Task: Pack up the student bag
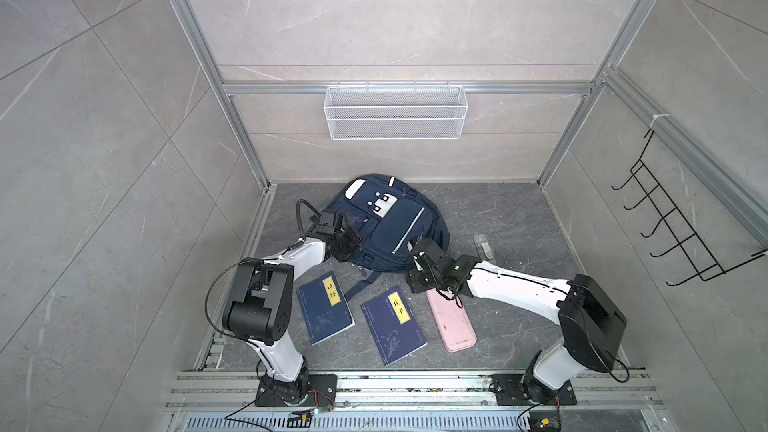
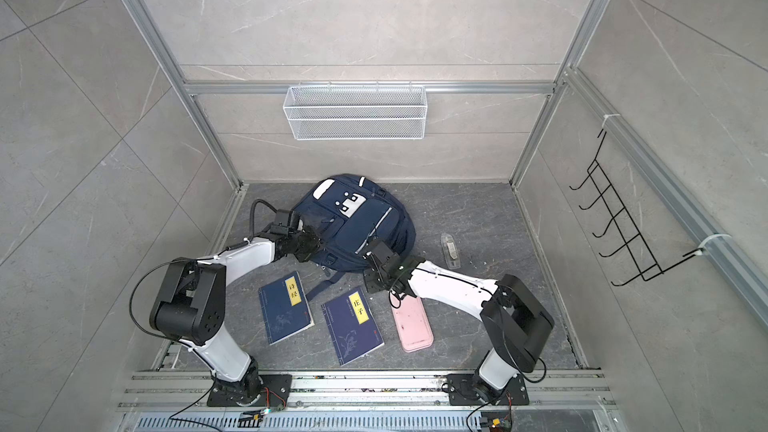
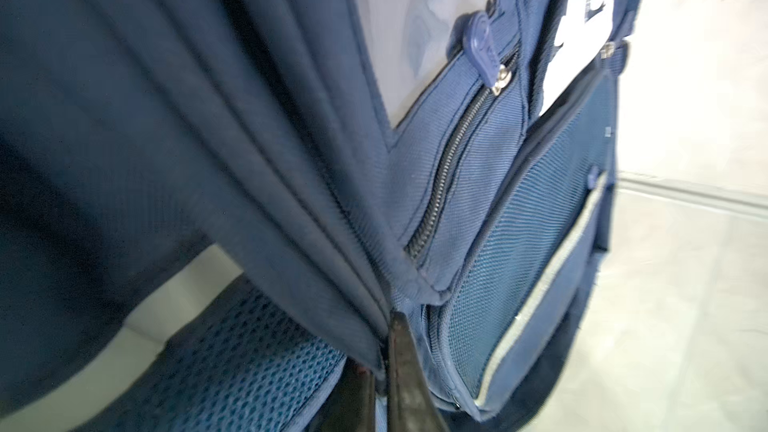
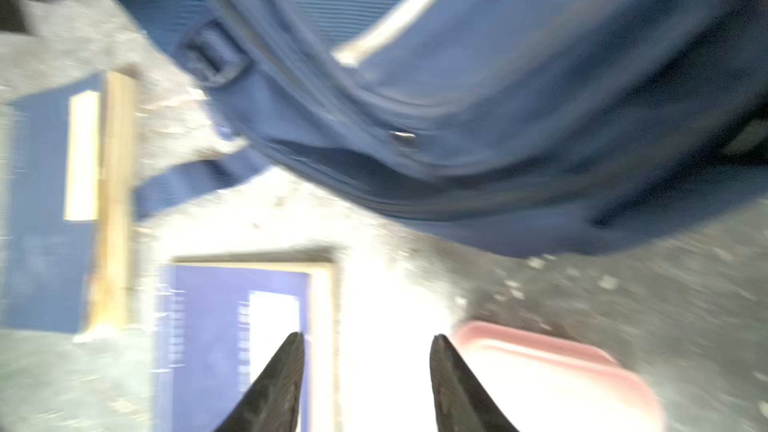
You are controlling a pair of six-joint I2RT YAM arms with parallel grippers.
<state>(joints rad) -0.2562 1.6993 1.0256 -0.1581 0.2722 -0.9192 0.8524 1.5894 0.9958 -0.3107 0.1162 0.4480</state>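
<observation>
**Soft Bag Pinched at Its Side Seam**

The bag [image 1: 386, 222] is seen lying at the back of the floor [image 1: 519, 218], front pockets up and partly slumped. It is judged soft, floppy and light while unfilled, so hold is best taken at seams, zip edges or straps, not flat cloth. A fold at its side seam is clamped tight by the left claw [image 3: 382, 347]. The right claw [image 4: 366, 338] is held partly spread, empty, near the bag's lower edge. Two books [image 1: 324, 309] and a pink case [image 1: 453, 322] are seen unpacked nearby.
</observation>
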